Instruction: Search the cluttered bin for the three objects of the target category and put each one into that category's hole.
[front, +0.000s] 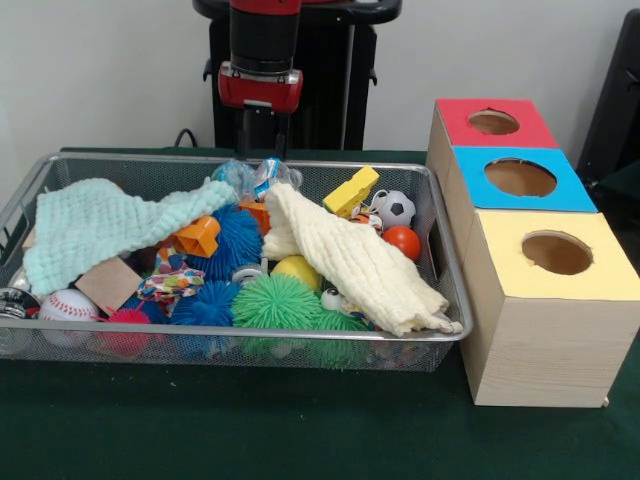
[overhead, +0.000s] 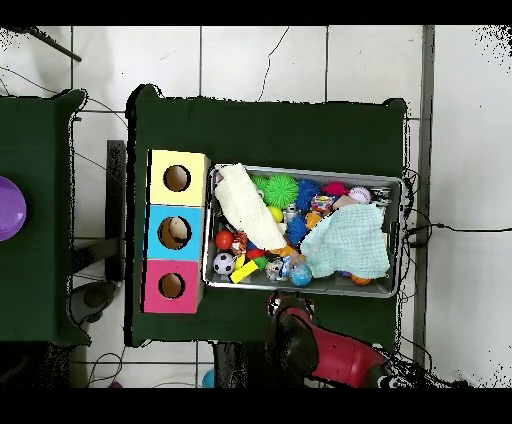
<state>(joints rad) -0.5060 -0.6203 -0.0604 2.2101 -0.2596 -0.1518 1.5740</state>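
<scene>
A wire mesh bin (front: 150, 159) (overhead: 300, 169) holds a jumble of toys. Among them are a soccer ball (front: 397, 208) (overhead: 224, 263), an orange-red ball (front: 402, 241) (overhead: 224, 240), a baseball (front: 67, 305), a yellow ball (front: 296, 270) and green (front: 277, 300) (overhead: 281, 187) and blue (front: 237, 240) spiky balls. A cream cloth (front: 350, 260) (overhead: 243, 205) and a mint cloth (front: 100, 225) (overhead: 348, 242) cover part of the pile. My gripper (front: 262, 135) (overhead: 285, 300) hangs just outside the bin's robot-side rim, near a clear-and-blue toy (front: 262, 176). It holds nothing that I can see.
Beside the bin stand three wooden boxes, each with a round hole in its top: red (front: 495, 122) (overhead: 172, 286), blue (front: 520, 178) (overhead: 177, 232) and yellow (front: 556, 254) (overhead: 177, 178). A yellow block (front: 351, 190) and a wooden block (front: 108, 283) also lie in the bin.
</scene>
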